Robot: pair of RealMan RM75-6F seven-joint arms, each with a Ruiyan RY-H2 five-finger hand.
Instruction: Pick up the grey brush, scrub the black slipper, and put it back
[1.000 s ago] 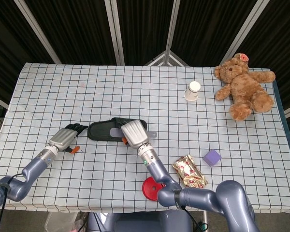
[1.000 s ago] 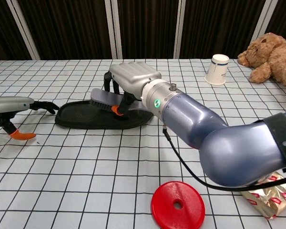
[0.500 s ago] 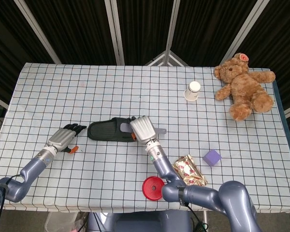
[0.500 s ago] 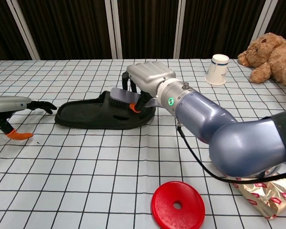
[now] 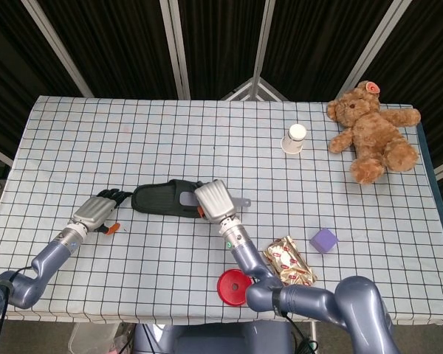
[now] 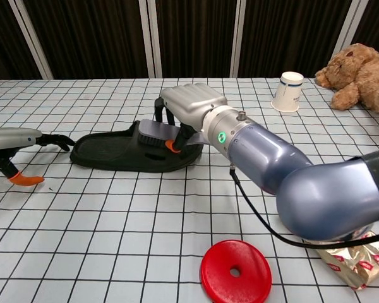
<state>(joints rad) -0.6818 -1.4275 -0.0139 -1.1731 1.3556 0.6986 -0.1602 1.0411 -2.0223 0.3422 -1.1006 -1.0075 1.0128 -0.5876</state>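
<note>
One grey plastic brush (image 6: pixel 156 134) grasped by right hand (image 6: pixel 188 106), bristles on one black rubber slipper (image 6: pixel 117 153); left hand (image 5: pixel 98 212) released, fingers spread beside slipper heel.

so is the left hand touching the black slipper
Cannot tell. In both views the left hand's dark fingertips reach right up to the black slipper's end, and neither shows contact or a gap plainly.

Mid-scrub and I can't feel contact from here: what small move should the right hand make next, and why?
Probably another short stroke along the slipper. The right hand holds the grey brush bristles-down on the black slipper, near its strap end, so most of the footbed toward the left hand looks unbrushed in this pose. Draw the brush that way, keeping it pressed down.
</note>
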